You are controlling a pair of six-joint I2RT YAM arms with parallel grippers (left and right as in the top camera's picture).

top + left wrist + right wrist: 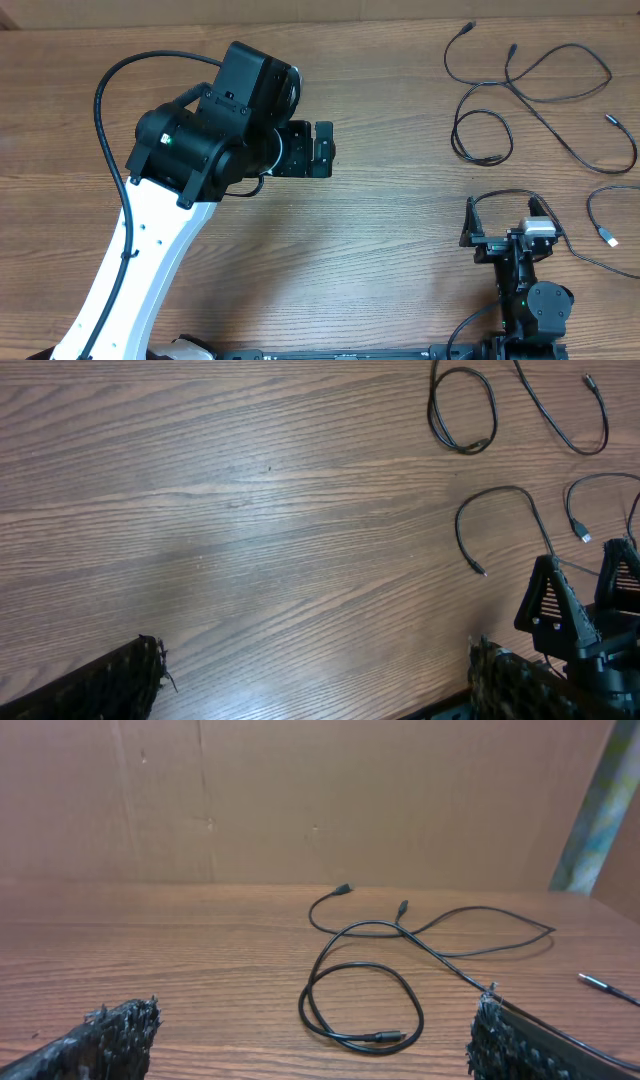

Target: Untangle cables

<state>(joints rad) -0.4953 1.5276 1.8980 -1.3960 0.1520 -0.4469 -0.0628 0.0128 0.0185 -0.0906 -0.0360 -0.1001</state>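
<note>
Several thin black cables lie spread out, some crossing each other, at the table's far right. One cable ends in a small loop (483,162), also seen in the left wrist view (468,449) and the right wrist view (387,1036). A long cable (545,125) runs diagonally beside it. A short cable with a silvery plug (609,237) lies at the right edge. Another cable (500,192) arcs around my right gripper (505,212), which is open and empty (315,1045). My left gripper (322,150) is open and empty above bare table (320,690), well left of the cables.
The wooden table (400,250) fills the view. A cardboard wall (300,790) stands behind it. My left arm's white link (130,270) crosses the lower left. My right arm's base (530,310) sits at the front right edge.
</note>
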